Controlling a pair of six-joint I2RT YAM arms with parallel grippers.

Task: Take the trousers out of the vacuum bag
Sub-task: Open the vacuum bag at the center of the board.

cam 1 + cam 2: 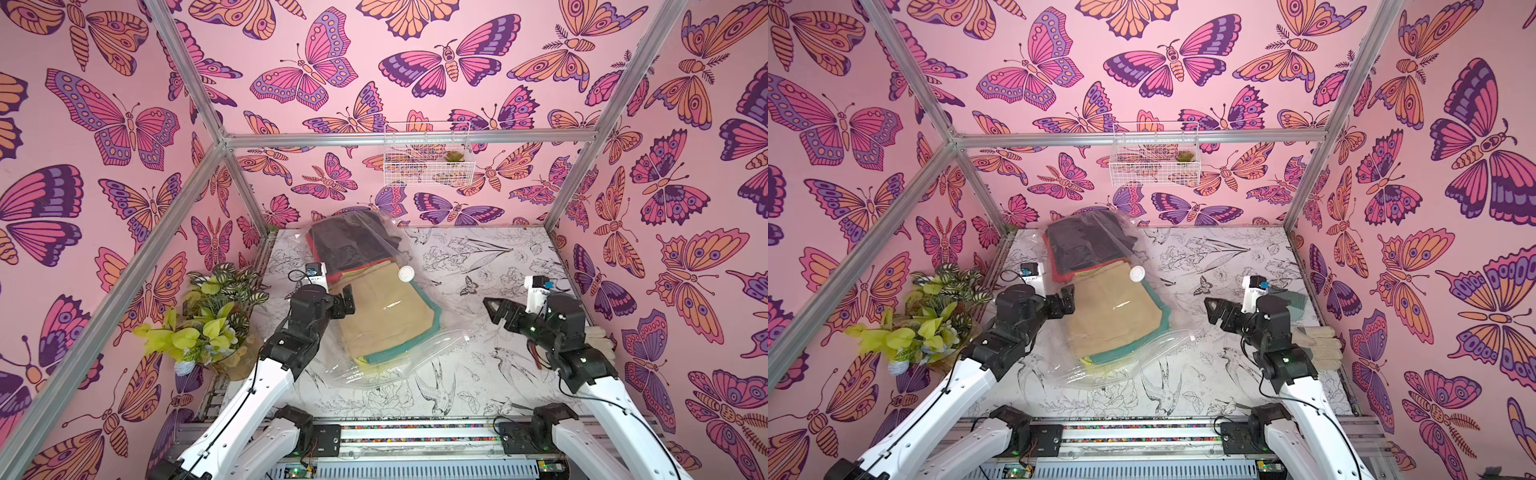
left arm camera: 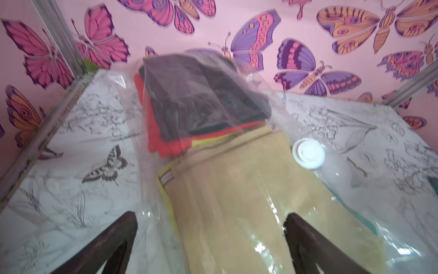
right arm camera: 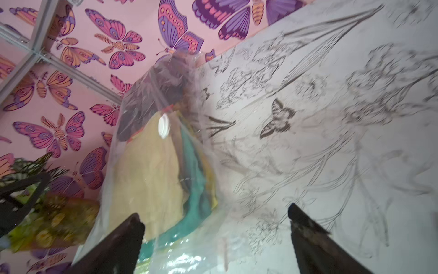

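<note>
vacuum bag: lies slantwise from your tabletop's far edge toward its middle | trousers: stacked inside it, tan on top | your left pincer: jaws wide apart over the bag's left edge, holding nothing | your right pincer: jaws wide apart, empty, near the bag's right side

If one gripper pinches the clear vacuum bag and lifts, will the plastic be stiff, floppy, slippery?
The vacuum bag will probably be floppy: its film lies wrinkled and loose over the trousers. Its glossy highlights suggest a slippery surface; a pinch may slide. Lifting one edge would likely tent the film, since the garments look heavier.
</note>
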